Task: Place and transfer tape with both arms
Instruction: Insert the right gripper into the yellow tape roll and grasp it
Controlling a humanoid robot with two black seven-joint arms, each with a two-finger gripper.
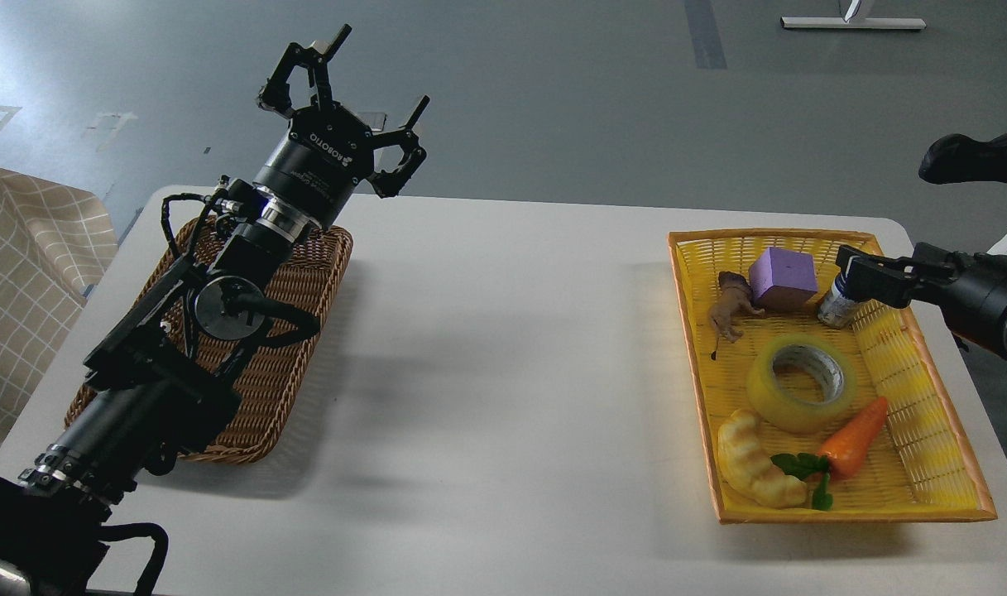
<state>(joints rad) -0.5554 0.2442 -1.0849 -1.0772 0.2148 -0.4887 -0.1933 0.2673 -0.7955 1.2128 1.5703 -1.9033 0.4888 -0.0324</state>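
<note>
**Tape in the yellow basket, both grippers apart from it**

The tape (801, 383) lay flat in the yellow basket (925, 488) on the bench (503, 372), core hole up, between the purple block (782, 277) at its 12 o'clock and the croissant toy (755, 459) and carrot toy (855, 434) at its 6 o'clock. My right gripper (855, 277) reached in from 3 o'clock over the basket's far corner, at the tape's 1 o'clock, beside a small bottle (838, 305); I could not tell how wide its fingers stood. My left gripper (346, 108) was well apart at the tape's 10 o'clock, raised above the wicker basket (304, 331), fingers spread wide, holding nothing, the arm stretched toward 1 o'clock.
</note>
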